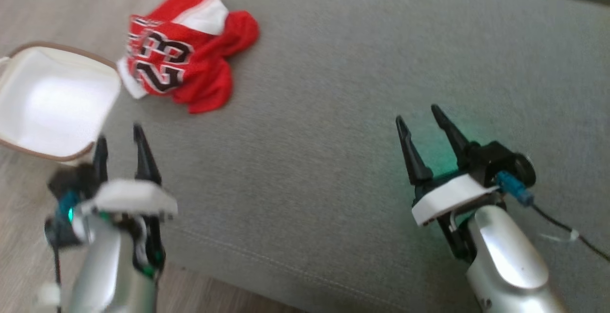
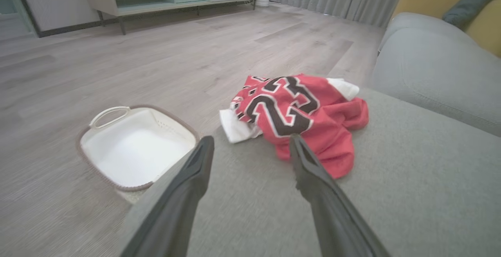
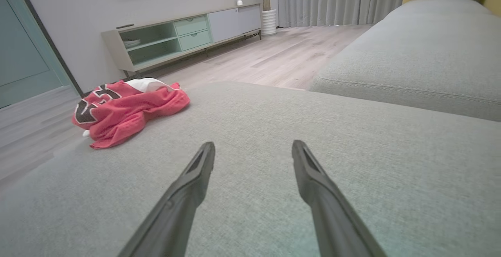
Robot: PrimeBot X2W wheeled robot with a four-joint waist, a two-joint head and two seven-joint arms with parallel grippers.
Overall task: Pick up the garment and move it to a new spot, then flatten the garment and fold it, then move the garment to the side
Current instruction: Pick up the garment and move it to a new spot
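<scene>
1. Head view: the left gripper (image 1: pixel 119 136) holds its fingers spread and empty at the left edge of the grey sofa seat (image 1: pixel 310 113). The red garment (image 1: pixel 181 60) lies crumpled on the seat beyond the fingertips, apart from them. The white basket (image 1: pixel 62 48) stands just left of these fingers.
2. Head view: the right gripper (image 1: pixel 418 115) holds its fingers spread and empty over bare seat. The garment lies well apart, up and left of them.
3. Left wrist view: the garment (image 2: pixel 309 112) lies just beyond that view's right fingertip; contact cannot be told. The basket (image 2: pixel 117 188) lies left of the fingers.
4. Right wrist view: the fingers (image 3: pixel 195 178) stand parted, nothing between them. The garment (image 3: pixel 125 110) lies well apart, beyond and left.
</scene>
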